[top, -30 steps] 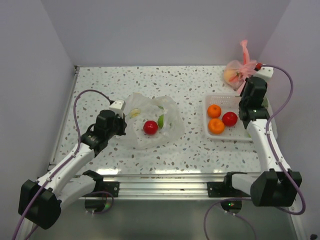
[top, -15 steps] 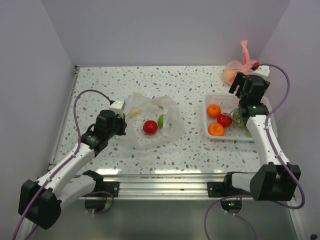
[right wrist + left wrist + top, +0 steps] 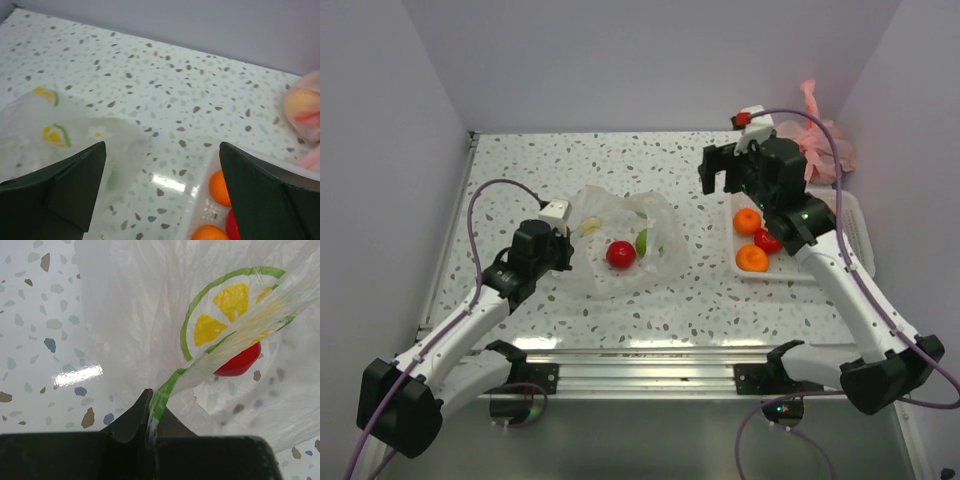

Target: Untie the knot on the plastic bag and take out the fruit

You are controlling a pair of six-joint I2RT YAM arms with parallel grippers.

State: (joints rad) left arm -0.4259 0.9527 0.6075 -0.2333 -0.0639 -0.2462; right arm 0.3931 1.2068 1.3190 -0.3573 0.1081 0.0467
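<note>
My right arm (image 3: 840, 285) covered part of the tray (image 3: 733, 240) and the pink bag (image 3: 820, 140). From my left wrist, the plastic bag (image 3: 130, 315) hid most of a red fruit (image 3: 235, 365) behind its printed fold.

Lab test cell — plain walls (image 3: 650, 60), speckled table (image 3: 520, 160), alu rail (image 3: 640, 366)

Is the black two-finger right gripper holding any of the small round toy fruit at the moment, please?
No: the right gripper has its jaws wide open with nothing between them, and it hovers above the speckled table.

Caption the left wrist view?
The left gripper pinches an edge of the printed plastic bag; a red fruit shows through it.
</note>
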